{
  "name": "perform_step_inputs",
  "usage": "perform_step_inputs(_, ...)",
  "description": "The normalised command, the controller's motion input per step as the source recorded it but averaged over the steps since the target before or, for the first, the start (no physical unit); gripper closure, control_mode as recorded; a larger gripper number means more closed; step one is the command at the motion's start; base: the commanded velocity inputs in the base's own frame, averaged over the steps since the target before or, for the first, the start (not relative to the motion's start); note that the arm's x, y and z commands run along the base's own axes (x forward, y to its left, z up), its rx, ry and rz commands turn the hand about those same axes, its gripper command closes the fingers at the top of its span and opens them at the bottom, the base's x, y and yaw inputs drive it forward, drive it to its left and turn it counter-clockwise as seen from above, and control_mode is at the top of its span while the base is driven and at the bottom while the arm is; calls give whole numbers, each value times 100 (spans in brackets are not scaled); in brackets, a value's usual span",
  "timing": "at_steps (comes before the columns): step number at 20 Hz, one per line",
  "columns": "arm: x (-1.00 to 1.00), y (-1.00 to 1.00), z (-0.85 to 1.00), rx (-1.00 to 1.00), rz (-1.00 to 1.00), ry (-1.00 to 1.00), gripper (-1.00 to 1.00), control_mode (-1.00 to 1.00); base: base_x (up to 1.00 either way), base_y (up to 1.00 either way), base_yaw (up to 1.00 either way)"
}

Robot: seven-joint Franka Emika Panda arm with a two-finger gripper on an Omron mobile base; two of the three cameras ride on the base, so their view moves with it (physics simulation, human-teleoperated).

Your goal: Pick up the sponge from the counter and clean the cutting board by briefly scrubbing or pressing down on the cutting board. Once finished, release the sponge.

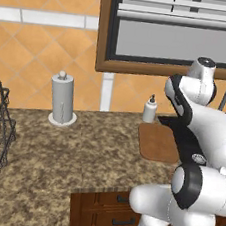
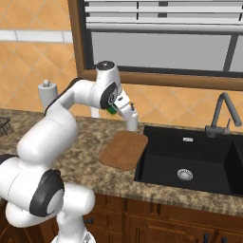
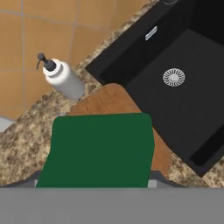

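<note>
Sponge [image 3: 98,148] pickup is done: my pincer [image 2: 113,109] is holding it aloft above the cutting board [image 2: 124,149] by the counter's [image 2: 85,137] sink-side edge, with pressing and releasing remaining.

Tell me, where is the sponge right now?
The sponge is held in the pincer, up above the cutting board, left of the black sink.

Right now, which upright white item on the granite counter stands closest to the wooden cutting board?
The small white soap dispenser with the dark pump, just behind the reddish-brown wooden cutting board. The taller white paper-towel roll on its stand stands well off to the left.
</note>
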Motion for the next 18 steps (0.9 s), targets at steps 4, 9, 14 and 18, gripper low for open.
perform_step_inputs(4,-42,100,-54,0,0,7,100,-100,0,0,0)
perform_step_inputs(9,-3,100,-75,0,0,4,100,-100,0,0,0)
perform_step_inputs(14,15,100,-49,-1,0,12,100,-100,0,0,0)
perform_step_inputs(18,40,87,-47,-9,0,9,100,-100,0,0,0)
